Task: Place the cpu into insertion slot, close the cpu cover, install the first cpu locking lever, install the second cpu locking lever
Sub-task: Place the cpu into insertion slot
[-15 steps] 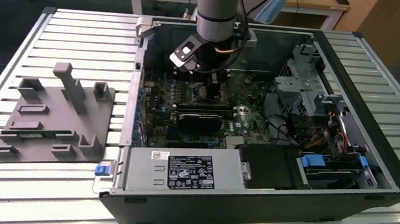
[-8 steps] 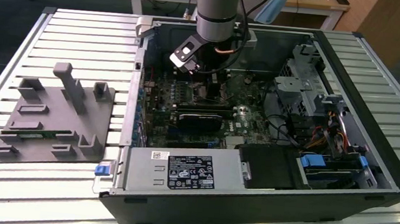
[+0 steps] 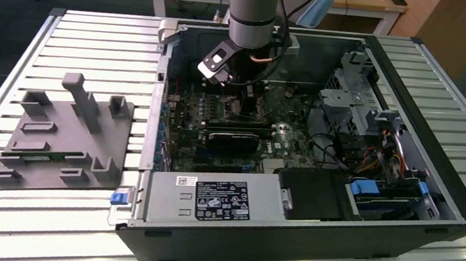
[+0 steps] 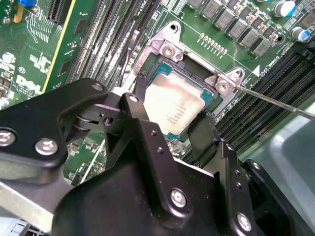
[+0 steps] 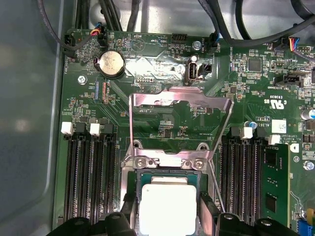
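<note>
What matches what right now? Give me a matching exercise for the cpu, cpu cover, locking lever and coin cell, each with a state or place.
1 cpu
2 cpu cover
3 locking lever
4 coin cell

A flipped open
B thin rod sticking out, not latched
C round and silver
D at the insertion slot, metal top up

Pairs: 1-D, 2-A, 3-B, 4-C

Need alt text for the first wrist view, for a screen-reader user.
The cpu sits at the insertion slot on a green motherboard, with the black end effector right over it. The silver cpu cover stands hinged open beyond the socket, and black memory slots run along both sides.
</note>
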`<state>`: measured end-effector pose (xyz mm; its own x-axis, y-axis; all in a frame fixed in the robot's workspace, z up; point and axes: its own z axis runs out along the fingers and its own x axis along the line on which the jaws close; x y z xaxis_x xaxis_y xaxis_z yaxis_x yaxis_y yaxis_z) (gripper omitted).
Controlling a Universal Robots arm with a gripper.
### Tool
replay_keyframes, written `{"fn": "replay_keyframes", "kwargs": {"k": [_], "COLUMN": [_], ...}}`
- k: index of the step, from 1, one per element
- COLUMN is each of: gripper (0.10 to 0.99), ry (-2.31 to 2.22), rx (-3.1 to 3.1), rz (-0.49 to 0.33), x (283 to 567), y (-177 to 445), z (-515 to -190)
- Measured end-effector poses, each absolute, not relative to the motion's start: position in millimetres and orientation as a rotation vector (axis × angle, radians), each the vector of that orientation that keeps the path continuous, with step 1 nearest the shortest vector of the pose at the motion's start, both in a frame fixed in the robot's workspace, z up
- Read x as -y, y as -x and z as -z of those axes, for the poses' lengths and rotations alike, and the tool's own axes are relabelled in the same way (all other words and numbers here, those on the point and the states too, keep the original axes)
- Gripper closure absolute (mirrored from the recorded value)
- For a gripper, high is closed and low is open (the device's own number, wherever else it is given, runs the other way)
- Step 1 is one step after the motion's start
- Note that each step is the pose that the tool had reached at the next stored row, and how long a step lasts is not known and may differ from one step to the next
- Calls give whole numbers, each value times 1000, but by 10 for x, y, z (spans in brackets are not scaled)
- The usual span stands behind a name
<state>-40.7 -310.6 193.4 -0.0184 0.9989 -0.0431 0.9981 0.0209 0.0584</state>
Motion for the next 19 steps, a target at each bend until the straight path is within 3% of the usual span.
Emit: {"fn": "replay_keyframes", "kwargs": {"k": [8,10,11,13,14,16,17,19], "gripper": [486,608,608,725,725,843,843,961], "ry": [-2150,-2152,-2153,-2154,-2155,-2156,-2156,-2157], "rx": [-2193,-2195,-2196,-2198,-2198,-2199,-2200,-2200], "rz": [-15,-12,-11,-7,-5,-3,-2,-1], "x": [3106,3105,3105,3106,3106,3106,3106,3106], "y": [403,396,391,379,374,368,365,364], "z": [-2090,-2099,-2099,-2100,-2101,-2101,-2102,-2106]}}
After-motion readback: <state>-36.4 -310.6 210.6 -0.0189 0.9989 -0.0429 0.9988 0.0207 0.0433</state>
